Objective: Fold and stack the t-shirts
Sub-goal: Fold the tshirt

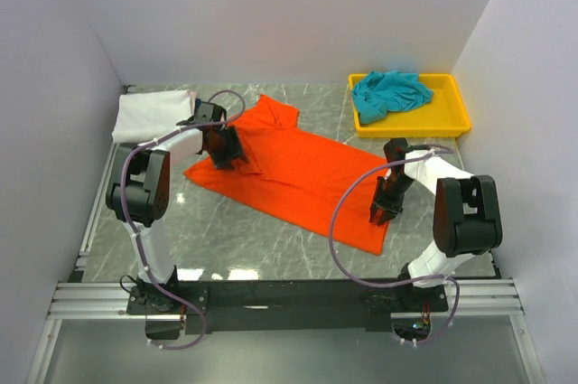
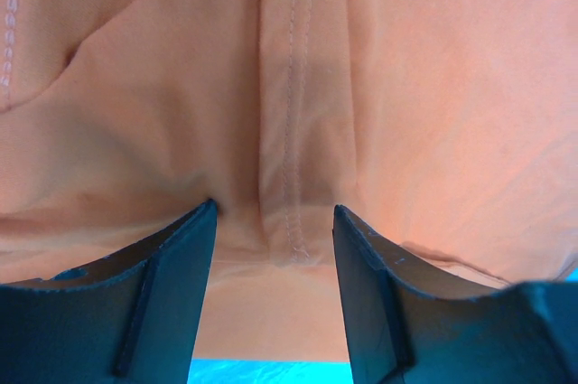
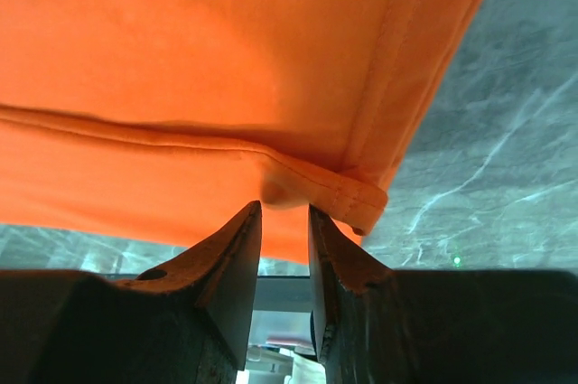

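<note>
close the spread left hand [image 2: 274, 208] firmly on the stitched seam [image 2: 293, 131] of the orange-red t-shirt [image 1: 298, 176] lying flat mid-tabletop [image 1: 226, 239], confirm the narrowed right hand [image 3: 283, 208] truly pinches the hem corner [image 3: 361, 199] (not yet), then lift both evenly to fold.

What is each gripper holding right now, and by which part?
The right gripper does not yet pinch the orange t-shirt by its hem near a corner. The left gripper straddles a seam of it; a grip there cannot be told.

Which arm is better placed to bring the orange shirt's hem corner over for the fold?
Right. The right gripper stands part open at the orange t-shirt's hem corner; the left gripper stands open at the shoulder end.
</note>
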`<state>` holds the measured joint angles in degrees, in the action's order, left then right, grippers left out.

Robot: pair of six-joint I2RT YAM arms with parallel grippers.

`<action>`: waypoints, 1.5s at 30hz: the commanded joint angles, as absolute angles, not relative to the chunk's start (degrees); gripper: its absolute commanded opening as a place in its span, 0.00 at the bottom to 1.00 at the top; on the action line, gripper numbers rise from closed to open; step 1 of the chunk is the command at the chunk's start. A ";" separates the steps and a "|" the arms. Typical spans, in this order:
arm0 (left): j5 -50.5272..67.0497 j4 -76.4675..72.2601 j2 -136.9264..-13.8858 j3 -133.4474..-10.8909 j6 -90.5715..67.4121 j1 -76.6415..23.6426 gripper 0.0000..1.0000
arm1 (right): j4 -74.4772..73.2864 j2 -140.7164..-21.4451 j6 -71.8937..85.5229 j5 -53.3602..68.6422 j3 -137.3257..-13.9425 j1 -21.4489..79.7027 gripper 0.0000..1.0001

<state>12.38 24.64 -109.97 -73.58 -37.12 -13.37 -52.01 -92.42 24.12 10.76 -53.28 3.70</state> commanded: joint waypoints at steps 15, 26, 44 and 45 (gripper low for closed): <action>11.95 26.01 -107.14 -75.41 -40.08 -15.38 0.54 | -50.01 -94.57 21.71 7.12 -55.10 -2.02 0.34; 7.47 29.79 -108.54 -76.46 -40.25 -16.70 0.48 | -50.19 -95.89 21.53 7.38 -56.34 -2.11 0.34; 10.28 28.30 -111.01 -78.22 -39.99 -17.58 0.22 | -50.71 -95.89 21.62 7.30 -56.78 -2.02 0.33; 10.63 28.30 -111.01 -78.48 -40.08 -17.75 0.20 | -50.89 -95.98 21.62 7.29 -56.78 -2.02 0.33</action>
